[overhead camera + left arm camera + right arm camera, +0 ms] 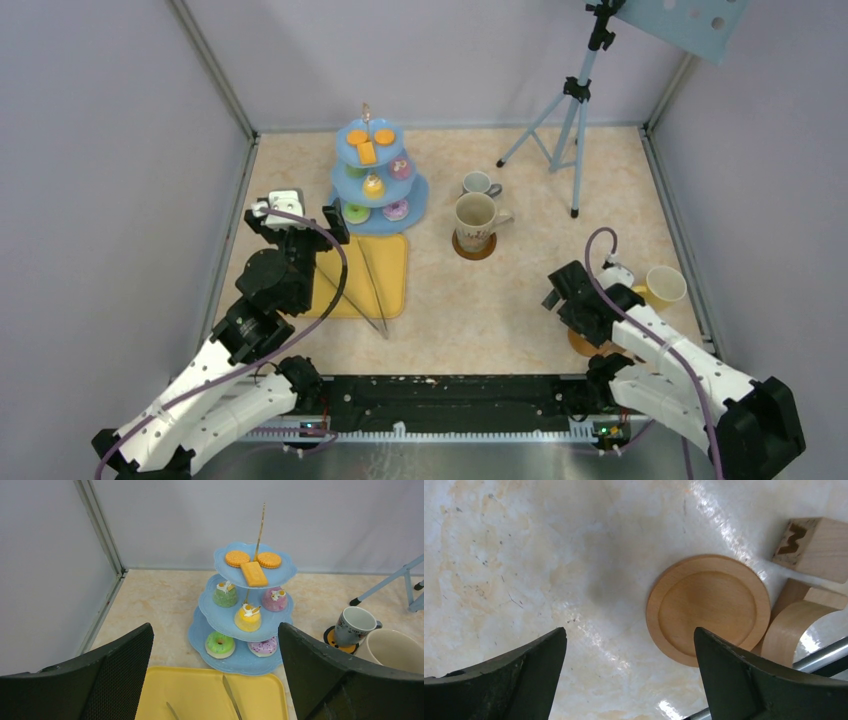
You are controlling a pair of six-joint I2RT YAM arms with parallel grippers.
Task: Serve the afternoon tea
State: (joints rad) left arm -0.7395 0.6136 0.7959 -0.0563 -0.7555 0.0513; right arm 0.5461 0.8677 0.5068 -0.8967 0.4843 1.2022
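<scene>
Pastries (247,618), eight glossy toys, fill the scalloped light-blue stand (241,663): three biscuits, three cupcakes, two doughnuts. Right of the stand, grey mug (352,625) and cream mug (395,652) sit on round coasters (330,636); a third, smooth wooden coaster (708,609) lies bare. Left gripper (215,630) and right gripper (629,632) gape wide, empty.

Metal tongs (372,290) lying on yellow tray (393,268); blue tripod (575,90) standing back right.

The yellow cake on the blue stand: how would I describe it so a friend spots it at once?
Find the light-blue three-tier stand. Three small cakes sit on its middle tier. The yellow cake is the front one, with the green cake and the purple cake behind it on either side. It is the only yellow one on that tier.
</scene>
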